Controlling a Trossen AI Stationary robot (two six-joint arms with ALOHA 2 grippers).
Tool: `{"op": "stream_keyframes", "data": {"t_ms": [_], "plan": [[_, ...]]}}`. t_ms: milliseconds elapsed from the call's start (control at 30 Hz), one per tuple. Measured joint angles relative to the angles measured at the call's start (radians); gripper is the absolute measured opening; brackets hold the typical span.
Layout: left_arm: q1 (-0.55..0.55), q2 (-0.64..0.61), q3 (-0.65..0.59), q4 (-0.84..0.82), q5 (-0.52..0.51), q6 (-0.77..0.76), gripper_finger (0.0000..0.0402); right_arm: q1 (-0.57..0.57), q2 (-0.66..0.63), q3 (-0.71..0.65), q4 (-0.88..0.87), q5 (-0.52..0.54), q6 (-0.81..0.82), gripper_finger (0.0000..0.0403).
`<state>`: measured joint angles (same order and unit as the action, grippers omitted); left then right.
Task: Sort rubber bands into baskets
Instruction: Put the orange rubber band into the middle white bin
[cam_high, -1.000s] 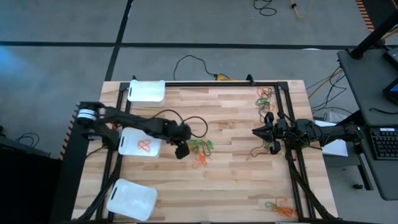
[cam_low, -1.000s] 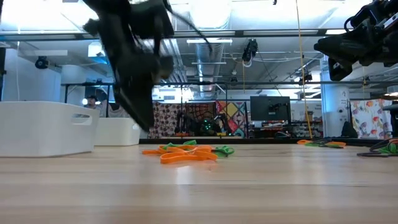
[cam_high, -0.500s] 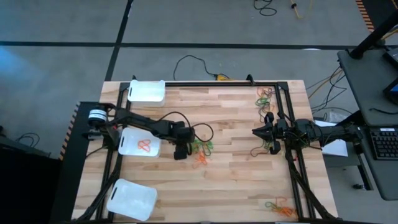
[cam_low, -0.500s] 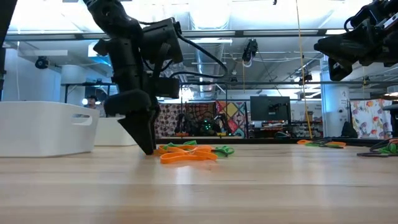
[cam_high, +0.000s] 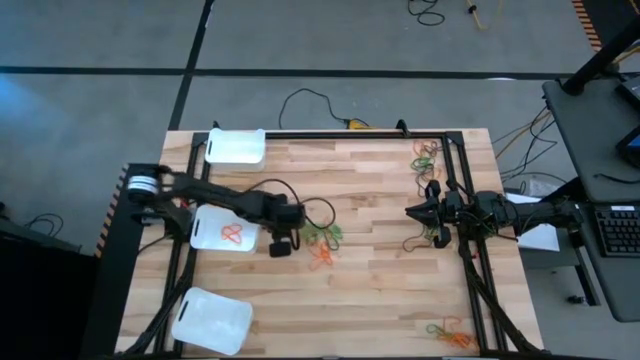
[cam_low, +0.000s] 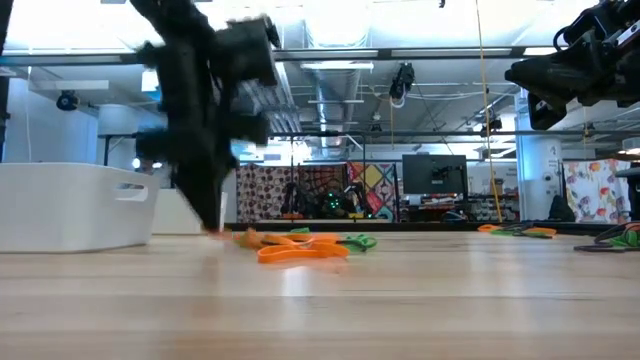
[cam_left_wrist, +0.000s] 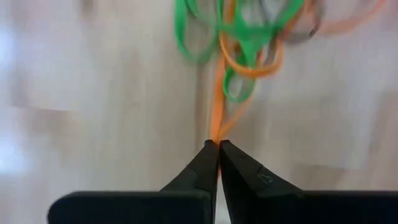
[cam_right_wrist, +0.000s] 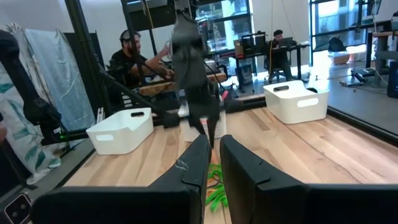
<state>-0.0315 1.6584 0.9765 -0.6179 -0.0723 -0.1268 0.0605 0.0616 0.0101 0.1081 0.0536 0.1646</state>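
Bands (cam_high: 322, 243) of orange and green lie in a tangled heap near the middle of the table (cam_high: 380, 290), just beside the left gripper (cam_high: 279, 248). In the left wrist view that gripper's jaws are pressed together, tips meeting on a stretched orange band (cam_left_wrist: 217, 115) that runs from between them up into the heap (cam_left_wrist: 249, 37); the rest of the heap lies past the tips, not between the jaws. In the low view the left gripper (cam_low: 211, 222) stands with its tips down at the table surface, at the near end of the heap (cam_low: 300, 245), though that arm is blurred there and the exact contact is hard to make out. The middle basket (cam_high: 224, 229) sits just beside the left gripper on the side away from the heap and holds an orange band (cam_high: 232, 236); a second basket (cam_high: 236, 146) stands at the table's far left corner and a third (cam_high: 211, 319) at the near left corner. The right gripper (cam_high: 412, 211) hangs above the right part of the table, its jaws narrow with a slim gap and nothing between them. More bands lie near the right edge: a bunch at the far corner (cam_high: 427, 153), some just by the right gripper (cam_high: 432, 236), and another bunch at the near corner (cam_high: 447, 333).
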Motion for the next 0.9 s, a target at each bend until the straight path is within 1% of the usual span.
{"op": "stream_keyframes", "data": {"t_ms": [167, 400, 500, 633, 700, 767, 900], "plan": [[-0.034, -0.205, 0.001, -0.147, -0.005, -0.071, 0.0, 0.0, 0.0, 0.0, 0.0, 0.0, 0.0, 0.0034], [-0.055, -0.495, 0.004, -0.377, -0.024, -0.276, 0.0, 0.0, 0.0, 0.0, 0.0, 0.0, 0.0, 0.0034], [-0.055, -0.592, 0.004, -0.509, -0.024, -0.357, 0.0, 0.0, 0.0, 0.0, 0.0, 0.0, 0.0, 0.0034], [-0.054, -0.661, 0.002, -0.747, 0.014, -0.439, 0.0, 0.0, 0.0, 0.0, 0.0, 0.0, 0.0, 0.0034], [-0.054, -0.675, -0.01, -0.817, 0.016, -0.478, 0.0, 0.0, 0.0, 0.0, 0.0, 0.0, 0.0, 0.0034], [-0.054, -0.682, -0.038, -0.813, 0.016, -0.521, 0.0, 0.0, 0.0, 0.0, 0.0, 0.0, 0.0, 0.0034], [-0.054, -0.66, -0.13, -0.714, 0.041, -0.613, 0.0, 0.0, 0.0, 0.0, 0.0, 0.0, 0.0, 0.0034]]}}
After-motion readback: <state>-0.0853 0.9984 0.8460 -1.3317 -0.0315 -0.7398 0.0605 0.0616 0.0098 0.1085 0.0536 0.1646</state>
